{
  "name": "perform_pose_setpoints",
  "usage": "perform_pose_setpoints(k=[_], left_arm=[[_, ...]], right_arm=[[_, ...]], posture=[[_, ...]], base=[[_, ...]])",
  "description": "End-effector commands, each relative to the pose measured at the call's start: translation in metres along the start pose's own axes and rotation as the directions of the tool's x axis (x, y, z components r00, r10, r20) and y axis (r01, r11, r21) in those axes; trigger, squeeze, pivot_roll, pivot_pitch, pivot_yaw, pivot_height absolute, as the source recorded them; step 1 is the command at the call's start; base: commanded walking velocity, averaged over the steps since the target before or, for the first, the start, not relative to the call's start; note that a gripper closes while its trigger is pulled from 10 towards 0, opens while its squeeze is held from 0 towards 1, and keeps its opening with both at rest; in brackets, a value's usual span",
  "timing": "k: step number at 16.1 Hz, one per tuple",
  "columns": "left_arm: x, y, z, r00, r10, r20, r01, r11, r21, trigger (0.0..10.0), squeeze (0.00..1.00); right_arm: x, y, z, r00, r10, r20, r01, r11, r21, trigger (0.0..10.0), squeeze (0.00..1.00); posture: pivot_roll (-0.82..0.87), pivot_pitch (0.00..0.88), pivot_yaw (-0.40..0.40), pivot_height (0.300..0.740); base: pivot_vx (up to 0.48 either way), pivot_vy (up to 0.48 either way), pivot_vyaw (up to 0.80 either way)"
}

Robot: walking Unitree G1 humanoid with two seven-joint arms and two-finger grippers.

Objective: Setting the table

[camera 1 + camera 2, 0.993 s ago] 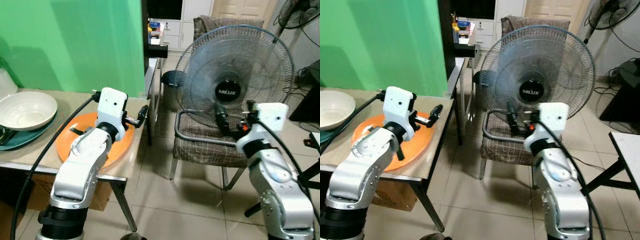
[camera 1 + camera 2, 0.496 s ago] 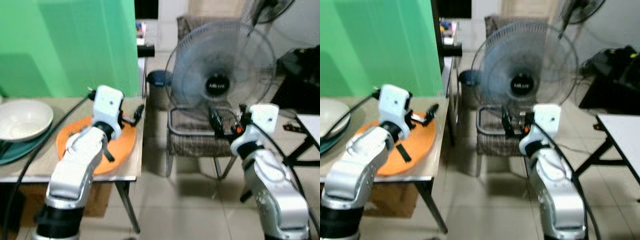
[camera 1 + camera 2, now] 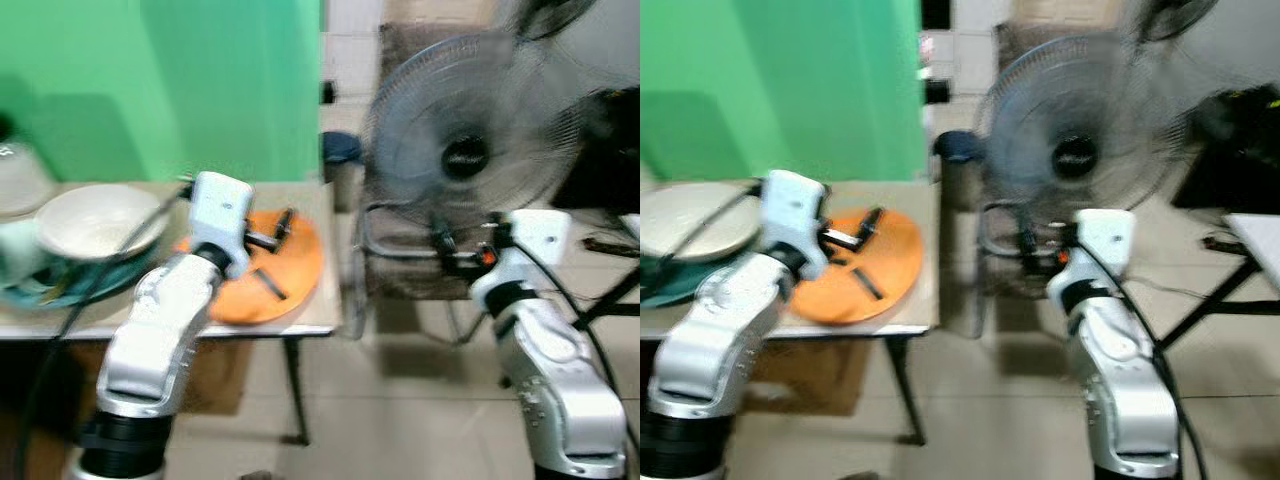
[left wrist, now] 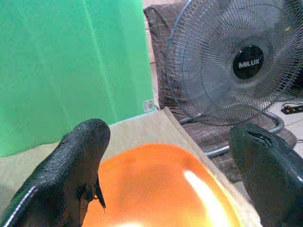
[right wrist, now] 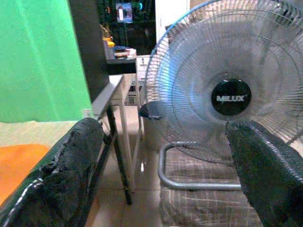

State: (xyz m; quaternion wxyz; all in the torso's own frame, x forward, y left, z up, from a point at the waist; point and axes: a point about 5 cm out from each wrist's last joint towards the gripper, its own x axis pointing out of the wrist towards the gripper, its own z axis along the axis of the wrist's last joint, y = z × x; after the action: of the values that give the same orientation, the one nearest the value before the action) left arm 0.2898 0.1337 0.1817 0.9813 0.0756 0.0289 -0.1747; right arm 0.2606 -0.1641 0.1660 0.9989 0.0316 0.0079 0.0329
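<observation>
While the head views are blurred, a green wall (image 3: 150, 90) fills the background behind a desk (image 3: 300, 320) on the robot's left, and a large standing fan (image 3: 470, 150) marked MILUX sits on a checked chair (image 3: 410, 290) further right, with tiled floor below. On the desk lies a round orange plate (image 3: 290, 270) near the desk's right edge, with a small dark strip (image 3: 268, 285) lying on it. Further left on the desk a white bowl (image 3: 95, 220) rests on a teal plate (image 3: 60, 290), touching it. The left arm reaches forward over the desk, and the left claw (image 3: 275, 232) hovers above the orange plate's far side; in the left wrist view its two black fingers (image 4: 71, 175) stand wide apart with nothing between them, the orange plate and the desk's corner showing in the gap. The right arm is raised beside the desk, over the floor, and the right claw (image 3: 445, 250) points at the chair and fan; in the right wrist view its fingers (image 5: 66, 179) are likewise spread wide and hold nothing, with the fan, the chair seat and a dark bin (image 5: 154, 111) beyond them.
</observation>
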Motion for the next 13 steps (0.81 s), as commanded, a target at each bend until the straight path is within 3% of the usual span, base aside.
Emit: perform_pose_setpoints(k=[1,4,9,13], left_arm=[[-0.0009,0.0050,0.0023,1.000,0.018,0.005,-0.018,1.000,0.013,10.0,0.00],[-0.0007,0.0052,0.0022,1.000,0.024,0.007,-0.024,1.000,0.011,10.0,0.00],[0.0004,0.0067,0.0027,0.999,0.036,0.005,-0.036,0.999,0.004,10.0,0.00],[0.0005,0.0075,0.0039,0.998,0.051,0.023,-0.052,0.998,0.029,10.0,0.00]], right_arm=[[0.0013,0.0021,0.0017,1.000,0.004,0.001,-0.004,1.000,0.015,10.0,0.00],[0.0017,-0.0002,0.0023,1.000,-0.016,-0.001,0.016,0.999,0.030,10.0,0.00],[0.0027,-0.0018,0.0037,0.999,-0.032,0.016,0.033,0.999,-0.023,10.0,0.00],[0.0067,-0.0039,0.0037,0.997,-0.073,0.022,0.075,0.988,-0.135,10.0,0.00]], posture=[[0.05,0.000,0.004,0.740],[0.05,0.000,0.004,0.740],[0.05,0.000,0.004,0.740],[0.05,0.000,0.000,0.740]], base=[[0.000,0.000,0.00],[0.000,0.000,0.00],[0.000,0.000,0.00],[0.000,0.000,0.00]])
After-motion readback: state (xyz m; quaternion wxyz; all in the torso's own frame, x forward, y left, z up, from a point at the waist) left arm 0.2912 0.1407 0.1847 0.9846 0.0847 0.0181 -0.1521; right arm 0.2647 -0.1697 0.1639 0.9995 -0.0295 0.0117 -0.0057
